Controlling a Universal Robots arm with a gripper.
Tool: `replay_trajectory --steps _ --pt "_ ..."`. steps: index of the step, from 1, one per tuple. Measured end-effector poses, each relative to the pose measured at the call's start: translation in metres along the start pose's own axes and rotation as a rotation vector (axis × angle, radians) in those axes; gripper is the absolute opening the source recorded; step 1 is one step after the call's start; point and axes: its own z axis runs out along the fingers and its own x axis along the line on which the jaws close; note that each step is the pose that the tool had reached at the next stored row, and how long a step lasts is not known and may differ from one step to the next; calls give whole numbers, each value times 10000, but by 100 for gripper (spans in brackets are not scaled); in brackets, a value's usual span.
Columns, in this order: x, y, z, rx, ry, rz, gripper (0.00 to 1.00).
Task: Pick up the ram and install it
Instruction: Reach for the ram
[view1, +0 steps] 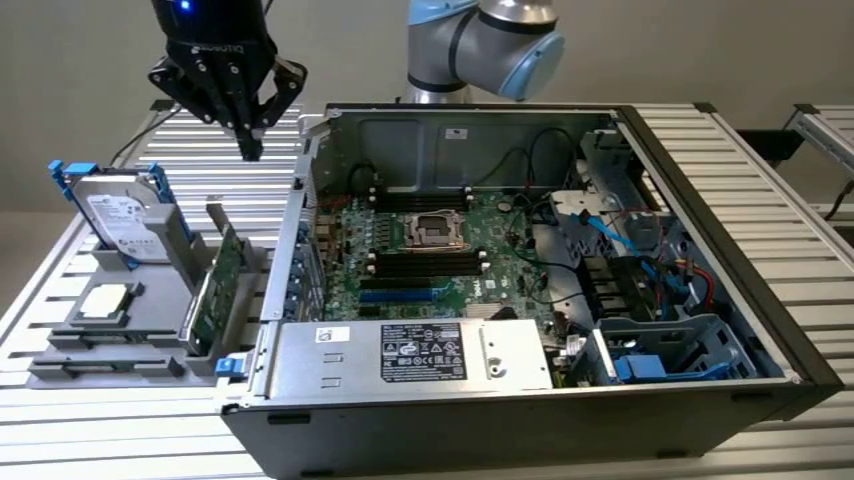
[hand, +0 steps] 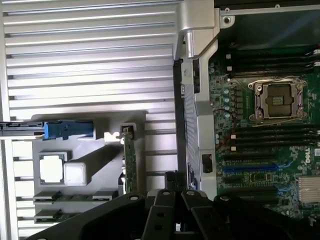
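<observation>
High above the grey moulded fixture tray (view1: 134, 335), in the exterior view, we find the black two-finger gripper (view1: 250, 148) hanging with its fingers pointing down. They are pressed together to one tip, with nothing between them. The ram (view1: 104, 367), a thin green circuit-board stick, sits on edge in a slot at the tray's end nearest the camera. From the jaws it lies well below, toward the camera and toward the exterior view's left. Its long axis runs across the tray, roughly parallel to the black memory slots (view1: 427, 262) inside the open metal computer case (view1: 454, 140). It runs crosswise to the tall green expansion card (view1: 214, 290) standing upright on the tray. We judge that the pick turns on closing this offset and setting the jaws across the stick's thin faces. At this angle the ram reads as a dark slit, and we cannot make out its chips.

From the wrist view, the gripper (hand: 176, 181) shows its dark body and meeting fingertips. The ram (hand: 67, 196) appears as a narrow greenish strip in the tray (hand: 100, 165). A second similar strip lies just beside it, and we cannot tell whether that is another stick. The expansion card (hand: 130, 167), seen edge-on, lies between the ram and the jaws. The memory slots (hand: 270, 135) run parallel to the strip. The gripper body hides the tray's corner next to the card.
</observation>
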Motion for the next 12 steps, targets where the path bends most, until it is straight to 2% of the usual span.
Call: replay_trajectory --steps 3,5,12 --pt "57 -28 20 35 114 7 11" --pt "93 -52 34 45 157 9 11" --pt "236 -158 79 48 193 11 11"
